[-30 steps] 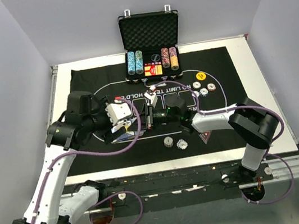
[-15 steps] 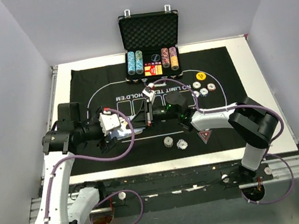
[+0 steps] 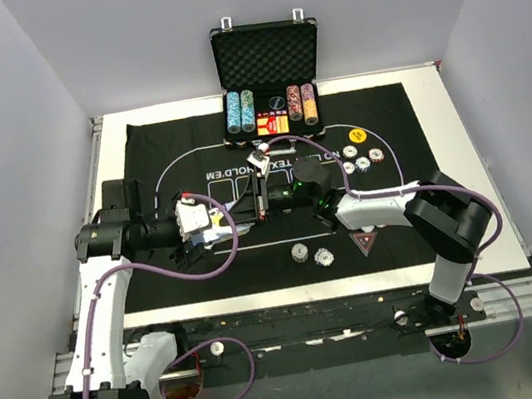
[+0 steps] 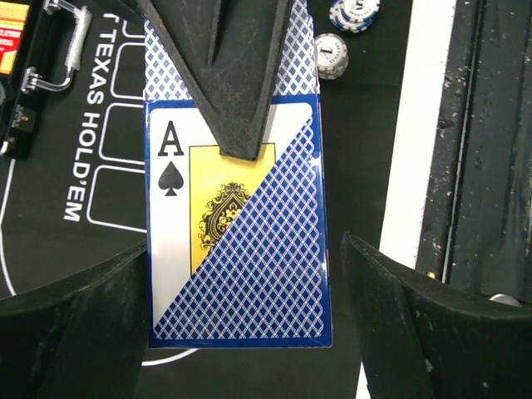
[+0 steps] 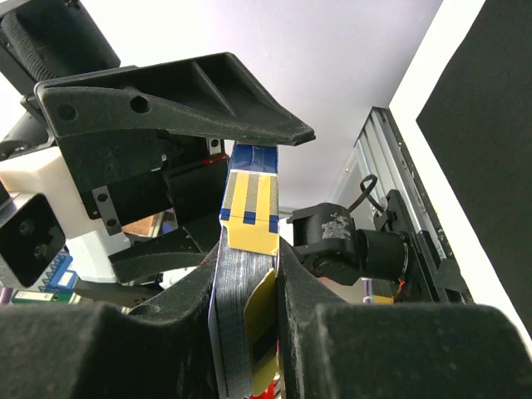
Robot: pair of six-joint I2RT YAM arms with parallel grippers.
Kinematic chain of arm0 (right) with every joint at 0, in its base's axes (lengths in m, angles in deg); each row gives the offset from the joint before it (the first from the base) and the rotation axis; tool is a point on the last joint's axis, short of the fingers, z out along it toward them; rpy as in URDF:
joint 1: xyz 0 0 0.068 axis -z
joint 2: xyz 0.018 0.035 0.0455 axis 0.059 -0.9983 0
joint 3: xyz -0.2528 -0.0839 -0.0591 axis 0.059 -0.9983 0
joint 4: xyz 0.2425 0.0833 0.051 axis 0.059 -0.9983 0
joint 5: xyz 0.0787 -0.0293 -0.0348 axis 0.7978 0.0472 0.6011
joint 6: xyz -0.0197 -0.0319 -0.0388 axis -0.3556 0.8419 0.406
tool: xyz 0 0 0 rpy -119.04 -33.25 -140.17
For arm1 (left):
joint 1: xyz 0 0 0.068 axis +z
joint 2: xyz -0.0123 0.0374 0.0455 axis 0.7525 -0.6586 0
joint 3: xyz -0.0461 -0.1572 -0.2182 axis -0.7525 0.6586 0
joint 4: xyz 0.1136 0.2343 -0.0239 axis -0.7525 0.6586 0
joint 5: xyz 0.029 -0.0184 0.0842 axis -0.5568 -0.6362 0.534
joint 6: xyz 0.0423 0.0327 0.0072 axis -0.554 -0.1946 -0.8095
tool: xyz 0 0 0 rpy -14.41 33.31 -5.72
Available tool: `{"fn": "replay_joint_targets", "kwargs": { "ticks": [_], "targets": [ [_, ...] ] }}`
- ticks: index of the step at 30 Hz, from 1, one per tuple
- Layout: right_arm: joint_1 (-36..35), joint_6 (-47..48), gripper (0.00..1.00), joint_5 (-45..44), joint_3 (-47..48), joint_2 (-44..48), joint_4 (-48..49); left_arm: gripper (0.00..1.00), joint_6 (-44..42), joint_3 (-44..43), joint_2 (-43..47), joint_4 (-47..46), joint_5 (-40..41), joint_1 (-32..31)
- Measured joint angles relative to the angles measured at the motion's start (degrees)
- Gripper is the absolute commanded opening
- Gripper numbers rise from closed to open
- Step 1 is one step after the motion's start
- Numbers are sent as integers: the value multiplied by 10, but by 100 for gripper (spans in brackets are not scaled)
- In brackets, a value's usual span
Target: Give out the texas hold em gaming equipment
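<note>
A pack of blue-backed playing cards (image 4: 237, 249), with an ace of spades on its face, hangs above the mat. My right gripper (image 5: 249, 316) is shut on it, and the yellow flap at its end stands open. One right finger (image 4: 220, 75) lies across the pack's face. My left gripper (image 4: 245, 278) is open and straddles the pack's free end, with a gap at the right finger (image 4: 416, 332). In the top view both grippers meet over the mat's left centre, left gripper (image 3: 221, 225) facing right gripper (image 3: 260, 198). Two striped chips (image 3: 300, 252) lie near a red triangular marker (image 3: 365, 242).
The open black case (image 3: 265, 53) with chip rows stands at the mat's far edge. A yellow button (image 3: 358, 134) and four chips (image 3: 363, 164) lie on the right of the black mat (image 3: 165, 139). Two chips (image 4: 331, 56) show beyond the pack in the left wrist view.
My left arm has turned and lined its gripper up with the pack's end, and its jaws have narrowed a little. The right gripper has risen a little with the pack.
</note>
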Motion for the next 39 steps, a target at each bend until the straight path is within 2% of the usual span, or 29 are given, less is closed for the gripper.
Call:
{"fn": "replay_joint_targets", "kwargs": {
  "ticks": [3,11,29,31,34,39],
  "targets": [
    [0,-4,20,3,2,-2,0,81,-23,-12,-18,26,-14,17],
    [0,-14,20,10,17,-24,-1,79,-53,-20,-29,57,-43,51],
    [0,-13,20,15,28,-31,-28,76,-29,32,0,-3,-54,57],
    [0,-13,21,15,28,-31,-31,72,-25,35,0,-7,-54,57],
    [0,-12,26,15,28,-31,-35,68,-31,35,-4,-4,-54,59],
    [0,-8,47,14,28,-31,-49,54,-56,26,-34,23,-69,66]
  ]
}}
